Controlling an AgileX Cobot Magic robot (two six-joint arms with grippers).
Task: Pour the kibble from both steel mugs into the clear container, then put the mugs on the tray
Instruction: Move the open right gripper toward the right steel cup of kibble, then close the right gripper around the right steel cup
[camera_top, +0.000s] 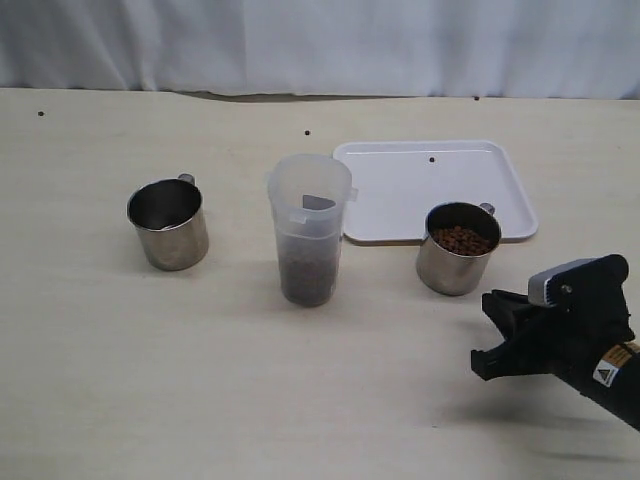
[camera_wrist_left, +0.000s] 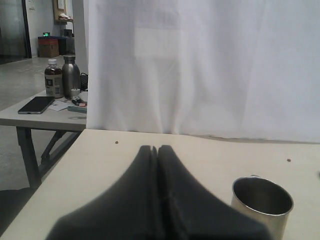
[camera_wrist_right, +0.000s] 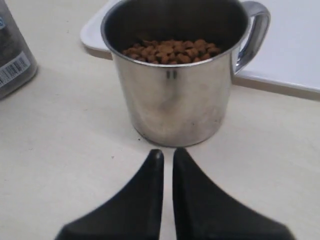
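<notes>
Facing the right tool (camera_wrist_right: 168, 155), whose jaws are pressed together and empty, the short shiny steel mug (camera_wrist_right: 175, 105) of small brown kibble (camera_wrist_right: 170, 50) stands upright on the beige table (camera_wrist_right: 60, 150) just ahead, its loop handle (camera_wrist_right: 256, 30) turned away toward the flat white tray (camera_wrist_right: 295, 45).

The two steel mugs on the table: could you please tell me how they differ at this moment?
The mug on the exterior view's left is empty, showing its bare steel inside; the mug on the right holds brown kibble. The left one stands well away from the tray; the right one stands just in front of the tray's near edge. Both are upright, shiny, and flank the clear container.
</notes>
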